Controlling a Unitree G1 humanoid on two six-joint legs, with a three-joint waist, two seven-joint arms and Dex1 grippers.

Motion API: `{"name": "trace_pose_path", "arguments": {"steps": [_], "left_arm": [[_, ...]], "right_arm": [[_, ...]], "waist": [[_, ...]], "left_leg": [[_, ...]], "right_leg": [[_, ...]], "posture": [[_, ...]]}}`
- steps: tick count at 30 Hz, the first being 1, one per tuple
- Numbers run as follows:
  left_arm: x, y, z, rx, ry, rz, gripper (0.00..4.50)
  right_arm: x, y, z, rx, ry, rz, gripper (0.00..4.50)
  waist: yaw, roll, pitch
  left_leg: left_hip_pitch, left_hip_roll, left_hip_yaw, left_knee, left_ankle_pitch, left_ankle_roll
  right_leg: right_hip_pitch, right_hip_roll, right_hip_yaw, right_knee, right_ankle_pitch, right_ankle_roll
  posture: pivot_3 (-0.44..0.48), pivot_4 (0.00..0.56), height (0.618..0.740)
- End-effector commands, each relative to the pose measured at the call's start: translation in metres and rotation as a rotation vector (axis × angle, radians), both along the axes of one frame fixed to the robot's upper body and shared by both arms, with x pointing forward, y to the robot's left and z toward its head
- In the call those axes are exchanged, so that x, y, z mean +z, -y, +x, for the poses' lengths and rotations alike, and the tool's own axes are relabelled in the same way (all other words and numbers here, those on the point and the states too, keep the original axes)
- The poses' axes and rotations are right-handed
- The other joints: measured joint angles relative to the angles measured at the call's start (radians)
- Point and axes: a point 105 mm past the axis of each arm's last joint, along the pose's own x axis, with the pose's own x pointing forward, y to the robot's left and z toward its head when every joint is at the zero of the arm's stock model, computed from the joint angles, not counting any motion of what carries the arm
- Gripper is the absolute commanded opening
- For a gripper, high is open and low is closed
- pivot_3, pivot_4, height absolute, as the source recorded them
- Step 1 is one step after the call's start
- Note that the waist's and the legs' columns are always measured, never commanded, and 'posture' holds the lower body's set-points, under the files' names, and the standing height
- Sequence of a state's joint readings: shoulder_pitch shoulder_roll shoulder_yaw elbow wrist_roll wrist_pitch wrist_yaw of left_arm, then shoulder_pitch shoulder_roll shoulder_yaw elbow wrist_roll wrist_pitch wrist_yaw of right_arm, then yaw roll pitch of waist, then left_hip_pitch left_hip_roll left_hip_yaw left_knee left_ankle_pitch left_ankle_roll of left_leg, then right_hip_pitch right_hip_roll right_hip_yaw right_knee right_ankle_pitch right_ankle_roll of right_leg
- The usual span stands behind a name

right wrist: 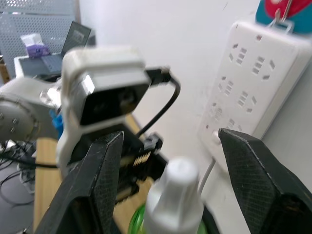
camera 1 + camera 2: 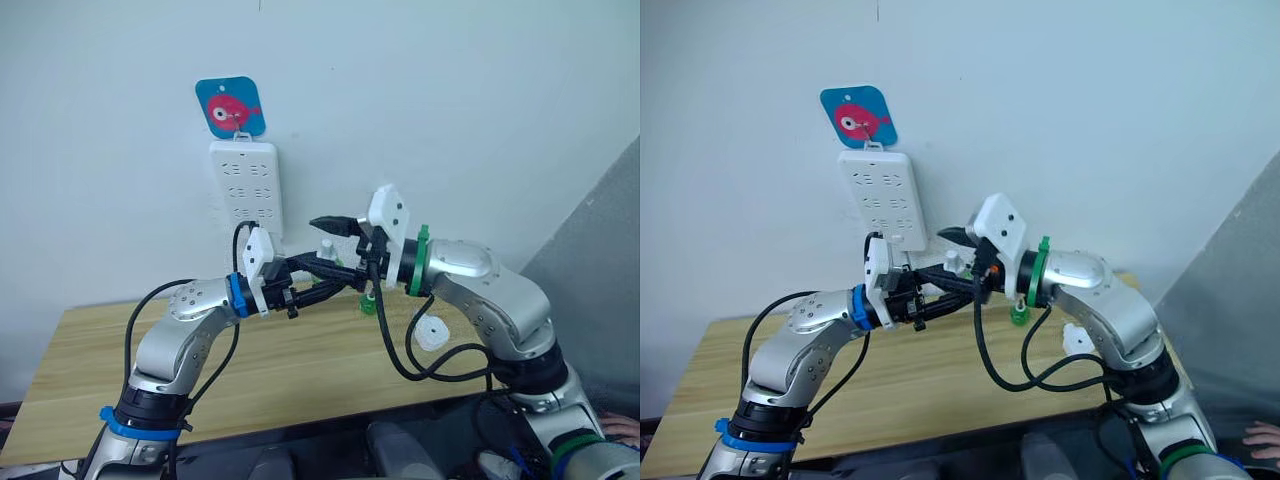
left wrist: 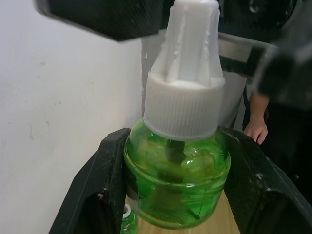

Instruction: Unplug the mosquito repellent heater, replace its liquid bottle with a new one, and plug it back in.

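The green liquid bottle (image 3: pixel 176 187), with its white ribbed cap (image 3: pixel 184 105) and a tall white cover over the wick, sits upright between the black fingers of the left gripper (image 3: pixel 175 195), which is clenched around its glass belly. The bottle's long axis runs straight up, cap end toward the right gripper (image 1: pixel 168 175). That one hangs just above the cap with its two fingers spread wide to either side and gripping nothing, so the right arm is the one placed to close on the cap and twist while the left steadies the body. The bottle holds green liquid, roughly half full as far as I can judge through the glass.

Both arms meet above the wooden table (image 2: pixel 90 360), in front of the white power strip (image 2: pixel 246 187) hanging on the wall under a blue fish hook (image 2: pixel 231 106). On the tabletop behind the arms stands a second small green bottle (image 2: pixel 368 304), and further right lies a white rounded piece (image 2: pixel 432 334) that may well be the mosquito repellent heater, well apart from the strip and so unplugged.
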State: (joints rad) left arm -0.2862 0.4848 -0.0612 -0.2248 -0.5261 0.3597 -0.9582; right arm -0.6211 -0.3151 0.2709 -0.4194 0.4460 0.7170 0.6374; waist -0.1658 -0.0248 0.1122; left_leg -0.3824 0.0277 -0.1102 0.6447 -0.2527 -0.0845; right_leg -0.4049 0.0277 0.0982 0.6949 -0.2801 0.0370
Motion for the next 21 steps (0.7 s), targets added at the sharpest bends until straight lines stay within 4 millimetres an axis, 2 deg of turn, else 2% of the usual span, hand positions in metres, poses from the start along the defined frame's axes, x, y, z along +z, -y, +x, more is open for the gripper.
{"name": "trace_pose_path", "arguments": {"steps": [1,6,12,21], "left_arm": [[0.010,0.004,-0.004,-0.022,0.054,-0.013,2.31],[0.010,0.004,-0.004,-0.019,0.053,-0.015,2.31],[0.009,0.004,-0.004,-0.018,0.053,-0.015,2.31],[0.007,0.003,-0.003,-0.012,0.053,-0.014,2.31]], "right_arm": [[0.006,0.000,0.005,-0.030,0.036,-0.004,3.23],[-0.005,0.016,0.011,-0.068,0.047,-0.070,3.23],[-0.003,0.037,0.017,-0.107,0.039,-0.092,3.23],[-0.006,0.066,0.005,-0.049,0.005,-0.176,3.23]], "waist": [[-0.001,0.000,0.000],[-0.001,0.000,0.000],[-0.002,0.000,0.000],[0.000,0.000,0.000]], "left_leg": [[0.000,0.000,0.000,0.000,0.000,0.000],[0.000,0.000,0.000,0.000,0.000,0.000],[0.000,0.000,0.000,0.000,0.000,0.000],[0.000,0.000,0.000,0.000,0.000,0.000]], "right_leg": [[0.000,0.000,0.000,0.000,0.000,0.000],[0.000,0.000,0.000,0.000,0.000,0.000],[0.000,0.000,0.000,0.000,0.000,0.000],[0.000,0.000,0.000,0.000,0.000,0.000]], "posture": [[-0.155,0.057,0.728],[-0.155,0.057,0.728],[-0.156,0.057,0.728],[-0.160,0.059,0.728]]}}
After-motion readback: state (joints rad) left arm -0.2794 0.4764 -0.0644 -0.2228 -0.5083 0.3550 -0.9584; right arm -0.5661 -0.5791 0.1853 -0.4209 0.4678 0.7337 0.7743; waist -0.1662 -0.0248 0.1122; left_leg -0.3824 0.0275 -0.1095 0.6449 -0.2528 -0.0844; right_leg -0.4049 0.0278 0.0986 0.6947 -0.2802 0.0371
